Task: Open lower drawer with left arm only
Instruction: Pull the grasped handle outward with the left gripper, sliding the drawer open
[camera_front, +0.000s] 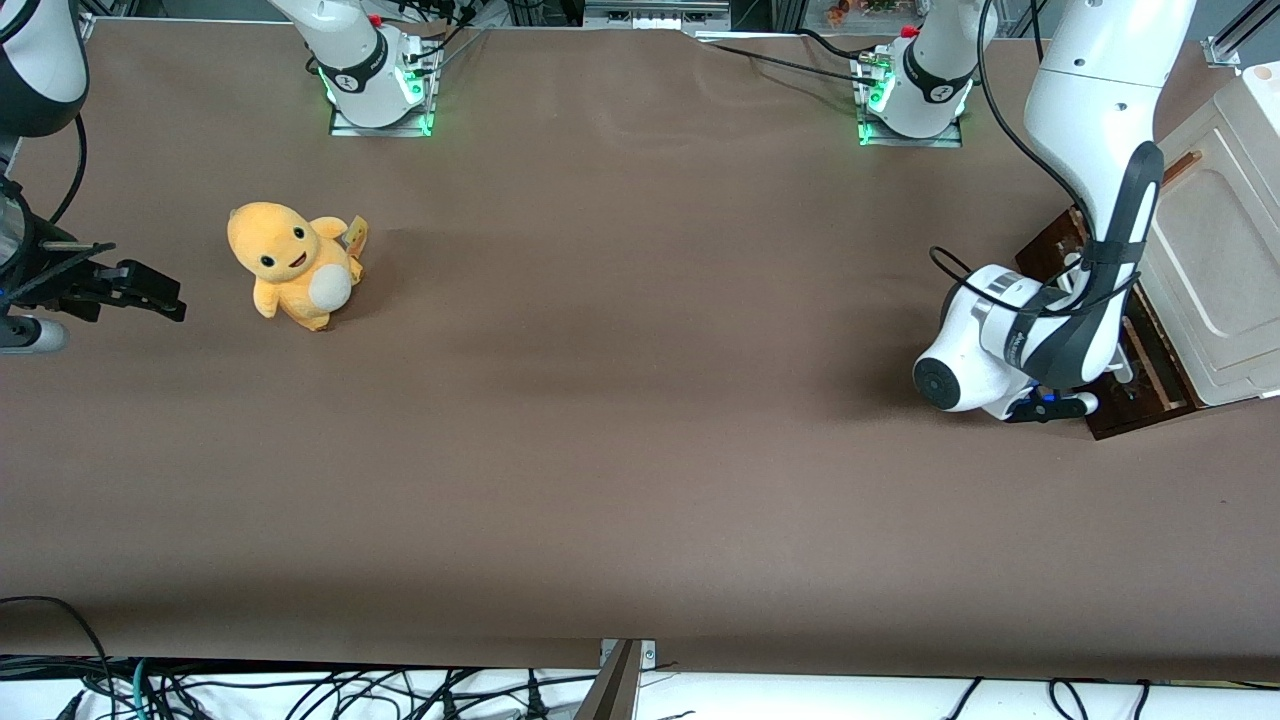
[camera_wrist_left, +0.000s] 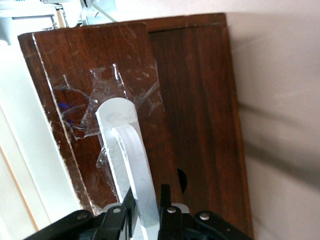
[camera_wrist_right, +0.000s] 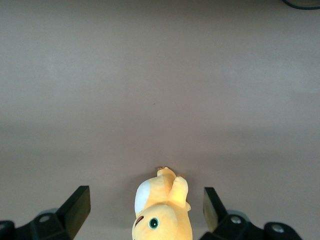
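Brown table (camera_front: 620, 450), cabinet (camera_front: 1215, 250) at working arm's end. Drawer (camera_wrist_left: 200, 100): cabinet's base, barely out. Gripper (camera_wrist_left: 146, 210): clamped on white handle (camera_wrist_left: 131, 165). Left arm (camera_front: 1090, 200) should pull straight, level, slowly from cabinet; grip looks firm.
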